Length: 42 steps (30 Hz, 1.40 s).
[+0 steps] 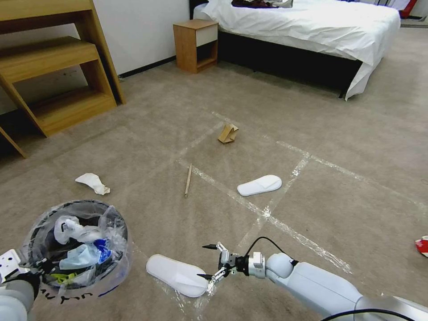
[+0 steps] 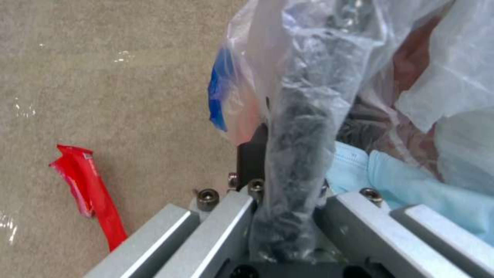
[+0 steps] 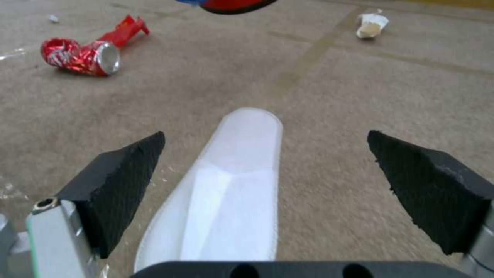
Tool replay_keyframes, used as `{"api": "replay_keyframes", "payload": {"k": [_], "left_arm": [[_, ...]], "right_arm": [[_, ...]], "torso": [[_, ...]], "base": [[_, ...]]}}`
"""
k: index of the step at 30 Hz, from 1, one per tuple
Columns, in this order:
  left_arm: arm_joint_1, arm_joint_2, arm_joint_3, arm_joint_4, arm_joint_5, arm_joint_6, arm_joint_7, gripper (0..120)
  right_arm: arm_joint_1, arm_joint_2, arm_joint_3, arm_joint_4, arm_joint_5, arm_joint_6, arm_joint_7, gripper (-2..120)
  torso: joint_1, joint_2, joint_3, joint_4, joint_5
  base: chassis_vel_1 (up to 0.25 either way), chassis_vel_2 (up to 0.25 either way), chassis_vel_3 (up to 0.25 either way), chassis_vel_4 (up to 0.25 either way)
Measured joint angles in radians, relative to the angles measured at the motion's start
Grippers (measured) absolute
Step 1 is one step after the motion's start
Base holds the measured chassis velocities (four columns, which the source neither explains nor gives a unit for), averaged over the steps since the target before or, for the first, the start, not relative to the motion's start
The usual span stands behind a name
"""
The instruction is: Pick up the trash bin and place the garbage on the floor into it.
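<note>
1. The floor [image 1: 312,116] is matt short-pile carpet, crossed by glossy clear tape.
2. The trash bin [image 1: 78,247] wears crinkly, shiny clear plastic.
3. The near slipper [image 3: 231,185] looks like smooth white cloth.
4. The right gripper [image 3: 268,185] has rough black foam-like pads [image 3: 123,173] on brushed metal.
5. The crushed can [image 3: 82,57] is glossy red metal.

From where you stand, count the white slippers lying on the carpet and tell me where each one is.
2. One slipper lies near the robot, just in front of the open right gripper and beside the trash bin. The other slipper lies farther out, beside the tape strips. More may lie outside these views.
</note>
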Motion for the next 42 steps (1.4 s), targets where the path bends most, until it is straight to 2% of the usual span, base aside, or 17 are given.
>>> {"api": "replay_keyframes", "payload": {"k": [25,42], "left_arm": [[-0.003,-0.003,0.003,0.001,0.004,-0.001,0.001,0],[0.003,-0.013,0.003,-0.007,0.006,-0.002,0.002,0]], "right_arm": [[-0.017,0.02,-0.049,0.03,-0.009,-0.001,0.027,100],[0.004,0.112,-0.074,-0.043,-0.025,0.011,0.047,100]], "torso": [[0.0,0.0,0.0,-0.0001,0.0],[0.0,0.0,0.0,0.0,-0.0001]], "base": [[0.0,0.0,0.0,0.0],[0.0,0.0,0.0,0.0]]}}
